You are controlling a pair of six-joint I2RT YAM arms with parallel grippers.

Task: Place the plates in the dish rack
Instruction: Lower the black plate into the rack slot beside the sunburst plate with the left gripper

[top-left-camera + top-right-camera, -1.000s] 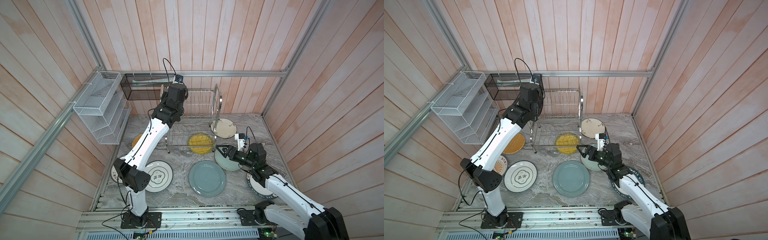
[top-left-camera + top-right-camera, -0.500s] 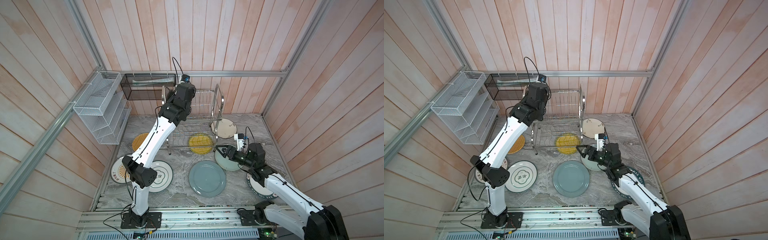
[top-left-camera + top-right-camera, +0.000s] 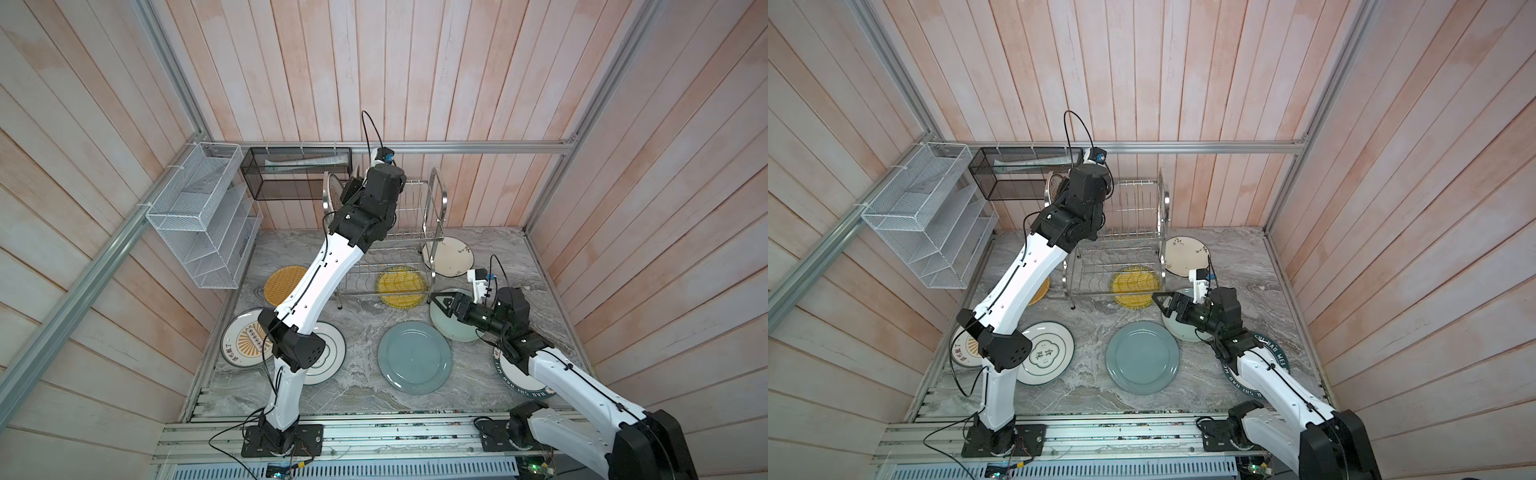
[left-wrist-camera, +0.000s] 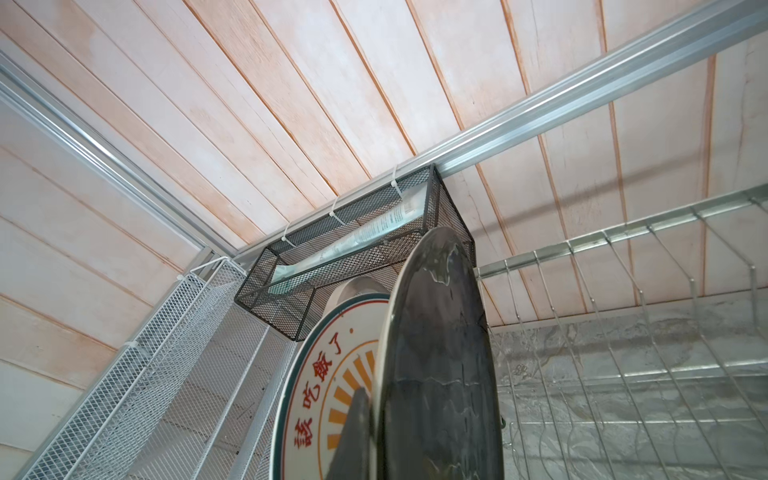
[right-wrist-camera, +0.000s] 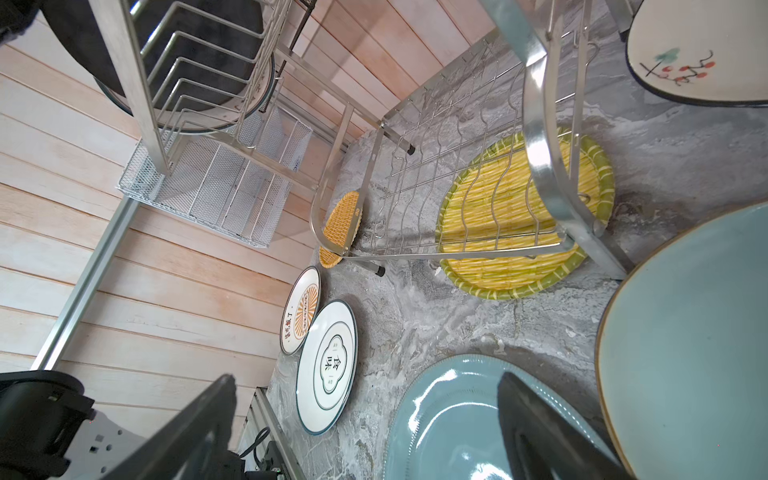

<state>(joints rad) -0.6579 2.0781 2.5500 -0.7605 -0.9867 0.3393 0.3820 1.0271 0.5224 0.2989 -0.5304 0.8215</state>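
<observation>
In both top views the left hand (image 3: 348,192) is at the upper tier of the dish rack (image 3: 409,199), far left, with the right hand (image 3: 439,303) spread above a pale plate (image 3: 454,331); the left wrist view shows the left hand pinching an upright black plate (image 4: 440,365); the right wrist view shows fingers (image 5: 195,424) wide apart.

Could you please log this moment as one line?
left gripper: shut on black plate, at dish rack upper tier | right gripper: open, near pale celadon plate
</observation>
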